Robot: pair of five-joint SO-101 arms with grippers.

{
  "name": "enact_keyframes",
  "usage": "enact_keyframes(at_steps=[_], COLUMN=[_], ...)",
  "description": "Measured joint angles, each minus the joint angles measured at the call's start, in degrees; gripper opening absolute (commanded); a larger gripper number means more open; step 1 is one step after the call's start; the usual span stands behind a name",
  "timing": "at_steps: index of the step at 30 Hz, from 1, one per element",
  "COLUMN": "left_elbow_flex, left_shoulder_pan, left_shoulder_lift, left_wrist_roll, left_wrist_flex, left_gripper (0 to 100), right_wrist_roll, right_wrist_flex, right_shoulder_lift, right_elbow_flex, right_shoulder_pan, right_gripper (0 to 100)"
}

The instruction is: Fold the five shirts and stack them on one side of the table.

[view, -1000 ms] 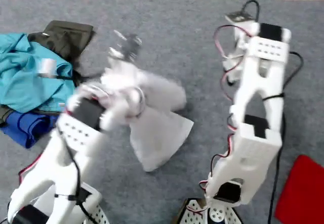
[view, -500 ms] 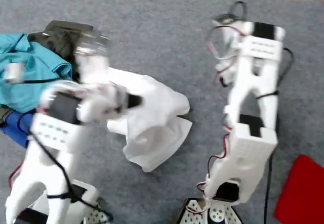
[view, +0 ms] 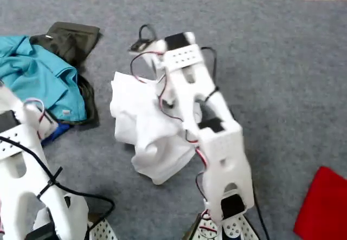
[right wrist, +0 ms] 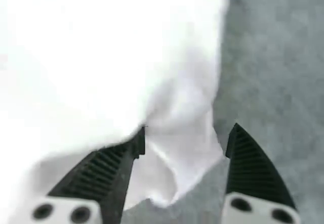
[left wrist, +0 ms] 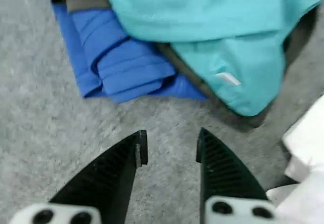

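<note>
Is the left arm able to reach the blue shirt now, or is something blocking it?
Probably yes. The left gripper is open over bare table, and the blue shirt lies just ahead with nothing between them; the teal shirt covers only part of it.

A crumpled shirt [view: 146,142] lies on the table [view: 260,61] — shirt pile [view: 38,83] to its left, lone shirt [view: 325,207] far right.
</note>
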Motion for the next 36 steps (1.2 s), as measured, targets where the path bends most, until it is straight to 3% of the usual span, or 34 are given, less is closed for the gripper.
enact_keyframes(at_steps=[4,6,11,18,30,36], left_elbow_flex=[2.2,2.37,2.73,3.34,5.54,6.33], left_shoulder_pan=[-0.18,-0.18,-0.18,5.45,19.43,24.53], left_shoulder_lift=[0.0,0.0,0.0,0.0,0.0,0.0], left_wrist_roll=[-0.09,-0.09,-0.09,-0.09,0.35,0.35], left_wrist_flex=[-0.62,-0.62,-1.05,-2.29,-7.47,-13.27], left_gripper=[12,12,12,12,12,13], right_wrist_roll=[-3.69,-5.27,-6.86,-6.68,10.73,23.03], right_wrist_flex=[0.0,0.0,0.0,0.0,0.0,0.0], right_shoulder_lift=[9.85,12.48,13.54,6.51,-14.07,-27.43], right_elbow_flex=[-7.03,-10.64,-11.87,1.32,32.97,46.95], right_shoulder_pan=[0.53,2.29,6.24,13.19,32.79,37.71], right_gripper=[3.3,5.9,1.2,0.6,1.2,21.6])
